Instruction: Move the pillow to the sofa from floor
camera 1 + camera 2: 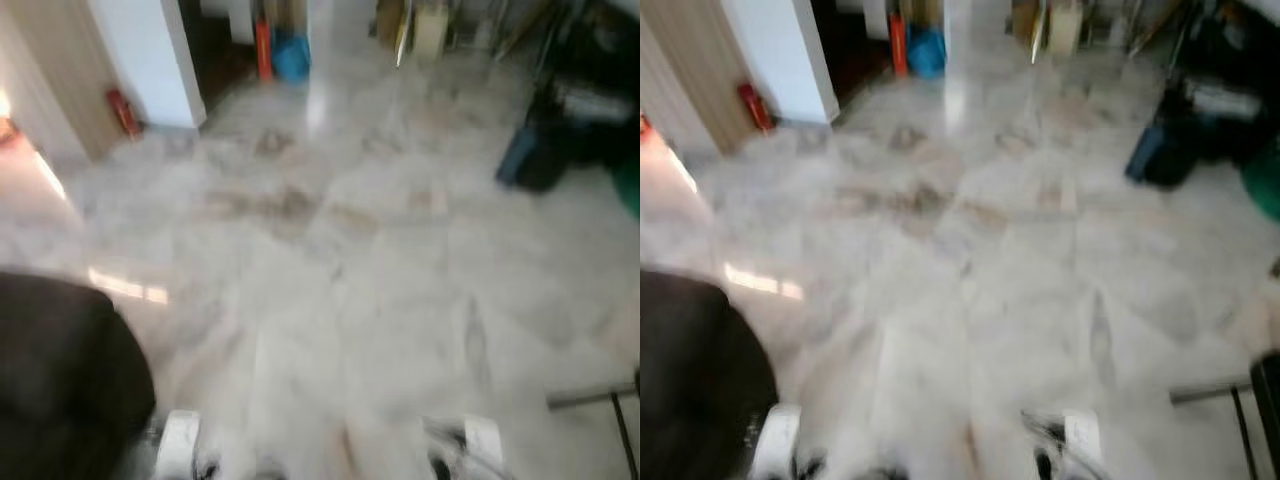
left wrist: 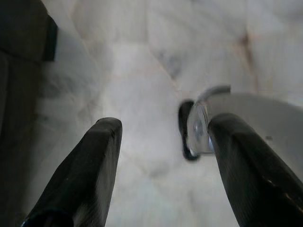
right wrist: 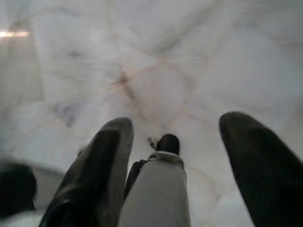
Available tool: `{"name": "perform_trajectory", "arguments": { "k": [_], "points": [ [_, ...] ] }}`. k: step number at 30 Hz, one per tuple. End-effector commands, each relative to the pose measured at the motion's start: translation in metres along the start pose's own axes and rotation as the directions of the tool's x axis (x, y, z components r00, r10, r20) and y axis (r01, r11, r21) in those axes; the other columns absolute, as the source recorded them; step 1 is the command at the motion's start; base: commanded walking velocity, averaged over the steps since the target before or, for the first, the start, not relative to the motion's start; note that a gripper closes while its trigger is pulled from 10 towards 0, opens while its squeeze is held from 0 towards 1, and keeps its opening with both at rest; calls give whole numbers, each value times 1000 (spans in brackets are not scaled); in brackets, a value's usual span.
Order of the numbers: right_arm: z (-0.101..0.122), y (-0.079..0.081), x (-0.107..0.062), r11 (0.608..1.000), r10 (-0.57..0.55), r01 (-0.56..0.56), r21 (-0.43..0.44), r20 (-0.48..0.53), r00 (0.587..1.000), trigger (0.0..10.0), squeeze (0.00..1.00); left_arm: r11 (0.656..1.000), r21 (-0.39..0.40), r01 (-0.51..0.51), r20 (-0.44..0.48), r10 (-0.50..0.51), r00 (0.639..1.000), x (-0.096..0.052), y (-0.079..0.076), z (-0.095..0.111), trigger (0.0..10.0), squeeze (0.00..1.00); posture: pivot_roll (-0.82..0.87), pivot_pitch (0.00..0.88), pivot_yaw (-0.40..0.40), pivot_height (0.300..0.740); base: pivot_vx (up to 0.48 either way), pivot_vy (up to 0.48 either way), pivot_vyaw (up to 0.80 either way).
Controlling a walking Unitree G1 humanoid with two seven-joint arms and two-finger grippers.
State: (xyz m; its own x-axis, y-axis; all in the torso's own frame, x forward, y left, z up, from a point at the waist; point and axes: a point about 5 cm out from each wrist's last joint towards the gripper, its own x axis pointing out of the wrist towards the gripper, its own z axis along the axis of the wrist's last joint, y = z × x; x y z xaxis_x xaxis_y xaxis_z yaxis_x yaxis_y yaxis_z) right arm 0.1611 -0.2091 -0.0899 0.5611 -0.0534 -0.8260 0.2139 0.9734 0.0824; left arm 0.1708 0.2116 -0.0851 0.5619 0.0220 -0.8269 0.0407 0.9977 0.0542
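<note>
Facing blurred marble floor [image 1: 330,300], white pillar [image 1: 150,60] ahead; both jaws spread apart, holding nothing.

Floor [image 1: 340,290] spreads ahead. Sofa [image 1: 60,380] at near left. Fire extinguisher [image 1: 122,111] far left, beside wall [image 1: 145,55]. Bucket [image 1: 291,58] far back, right of wall. Bag [image 1: 530,155] far right. Black chair stands near right.

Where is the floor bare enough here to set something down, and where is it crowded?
The marble floor is bare across the middle, between the dark sofa at the robot's left and the dark bags far right. The far edge is crowded: red extinguisher, blue bin.
</note>
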Motion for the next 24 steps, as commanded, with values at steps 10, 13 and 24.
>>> {"name": "perform_trajectory", "arguments": {
  "k": [10, 13, 24],
  "points": [
    [-1, 5, 1, 1000, 6, -6, 6, -6, 1000, 10000, 0, 1000, -1, -12, 20, 12, 1000, 1, 5, 10, 10000, 0, 88, 42, -12, 740, -354, 0, 0],
    [-1, 4, 1, 1000, 0, 0, 8, -5, 1000, 10000, 0, 1000, -3, -11, 19, 11, 1000, 1, 5, 9, 10000, 0, 89, 47, -14, 740, -358, 0, 0],
    [0, 4, 1, 1000, -5, 6, 14, -13, 1000, 10000, 0, 1000, -12, -10, 16, 11, 1000, 1, 4, 10, 10000, 0, 86, 60, -18, 740, -359, 0, -330]
  ]
}}
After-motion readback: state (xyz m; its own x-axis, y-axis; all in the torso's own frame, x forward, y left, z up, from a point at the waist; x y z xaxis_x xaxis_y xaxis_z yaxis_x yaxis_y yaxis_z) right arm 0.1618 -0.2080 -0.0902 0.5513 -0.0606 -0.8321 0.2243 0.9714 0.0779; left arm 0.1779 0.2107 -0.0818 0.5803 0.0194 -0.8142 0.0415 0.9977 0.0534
